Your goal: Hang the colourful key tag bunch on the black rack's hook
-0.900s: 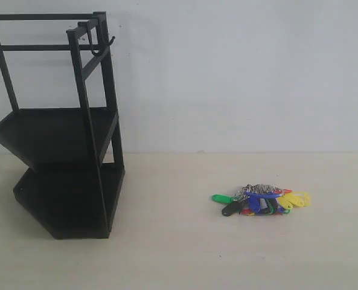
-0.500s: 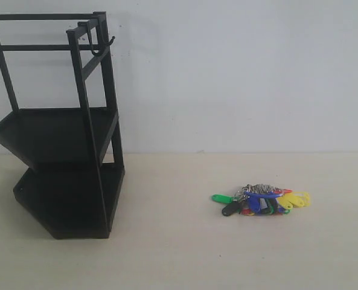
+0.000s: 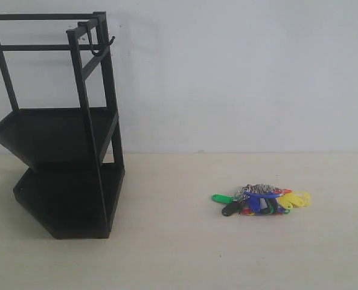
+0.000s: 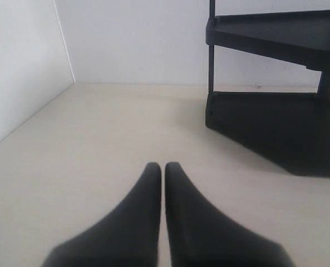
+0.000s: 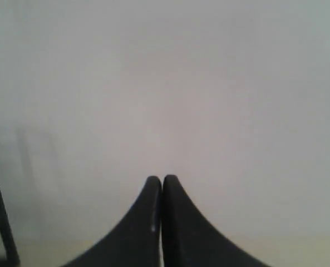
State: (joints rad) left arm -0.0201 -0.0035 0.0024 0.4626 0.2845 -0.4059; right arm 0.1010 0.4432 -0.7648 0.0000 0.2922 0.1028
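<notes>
Rack (image 3: 64, 151): stands ahead of the left gripper (image 4: 163, 167), apart from it. Both grippers clenched tight and empty; right gripper (image 5: 162, 179) faces the wall (image 5: 165, 83). Bunch (image 3: 262, 201): flat on the table (image 3: 179, 254), out of both wrist views, held by neither gripper. Hook (image 3: 96, 49): bare. Nothing done yet; pick-up, carry and hanging all remain.

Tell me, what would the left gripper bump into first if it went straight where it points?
Probably nothing soon: the shut left gripper points over bare table toward the white wall. The black rack stands aside of that line, though depth is unclear.
</notes>
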